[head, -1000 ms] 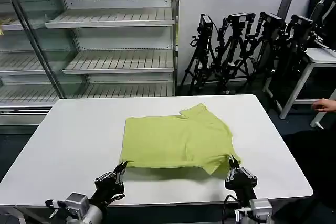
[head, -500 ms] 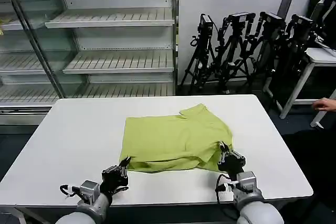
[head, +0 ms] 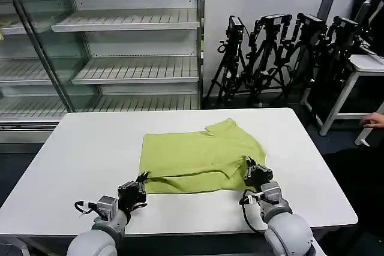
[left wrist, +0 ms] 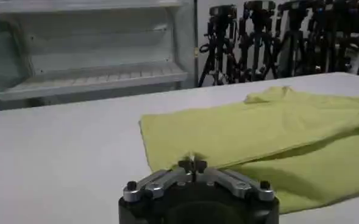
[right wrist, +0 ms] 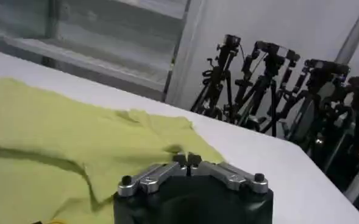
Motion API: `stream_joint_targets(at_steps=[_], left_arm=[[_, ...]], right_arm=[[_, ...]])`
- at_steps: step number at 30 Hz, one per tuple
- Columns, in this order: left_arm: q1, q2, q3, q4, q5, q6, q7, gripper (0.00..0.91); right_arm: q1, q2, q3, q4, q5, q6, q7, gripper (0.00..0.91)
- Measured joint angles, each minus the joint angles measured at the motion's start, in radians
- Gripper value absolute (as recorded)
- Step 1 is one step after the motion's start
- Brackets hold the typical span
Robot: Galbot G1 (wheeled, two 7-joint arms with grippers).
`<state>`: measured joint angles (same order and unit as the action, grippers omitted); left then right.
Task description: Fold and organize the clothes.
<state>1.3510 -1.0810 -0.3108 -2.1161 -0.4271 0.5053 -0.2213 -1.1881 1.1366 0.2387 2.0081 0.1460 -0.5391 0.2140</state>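
Lime yellow-green short-sleeved T-shirt (head: 201,157) of soft fabric, lying on the white table (head: 78,160) roughly at its centre. The garment forms a broad, roughly rectangular shape, wider than deep. Its left edge is straight; a rumpled sleeve protrudes at the far right corner. The near hem is lifted and doubled back over the body, leaving a shadowed fold along the near side, most pronounced toward the right. The visible surface is plain.

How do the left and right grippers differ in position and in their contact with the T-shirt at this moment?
The left gripper sits at the T-shirt's near left corner; the right gripper sits farther forward at the near right corner. The hem by the right gripper is folded over onto the shirt; by the left it lies lower. Both have fingers closed on fabric.
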Motion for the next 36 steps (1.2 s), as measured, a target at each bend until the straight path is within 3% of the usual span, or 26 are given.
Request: stream_joint_targets(at_steps=[17, 32, 33, 34, 35, 36], left_arm=[[0.047, -0.015, -0.053, -0.028, -0.008, -0.027, -0.018, 0.907], [0.06, -0.036, -0.071, -0.028, -0.042, -0.004, -0.036, 0.907], [0.057, -0.038, -0.068, -0.025, -0.041, -0.003, -0.037, 0.826], [0.054, -0.04, -0.065, -0.021, -0.039, -0.002, -0.039, 0.544], [0.05, -0.042, -0.062, -0.016, -0.038, -0.001, -0.041, 0.081], [0.047, -0.044, -0.059, -0.012, -0.036, -0.001, -0.044, 0.02]], right_arm=[[-0.073, 0.02, 0.06, 0.047, 0.002, 0.037, 0.008, 0.907], [-0.172, 0.031, 0.167, 0.067, 0.116, -0.014, 0.051, 0.907], [-0.176, 0.031, 0.168, 0.067, 0.123, -0.016, 0.052, 0.907], [-0.18, 0.031, 0.17, 0.067, 0.131, -0.018, 0.053, 0.907], [-0.185, 0.031, 0.17, 0.067, 0.139, -0.019, 0.053, 0.786], [-0.19, 0.032, 0.171, 0.069, 0.145, -0.02, 0.053, 0.615]])
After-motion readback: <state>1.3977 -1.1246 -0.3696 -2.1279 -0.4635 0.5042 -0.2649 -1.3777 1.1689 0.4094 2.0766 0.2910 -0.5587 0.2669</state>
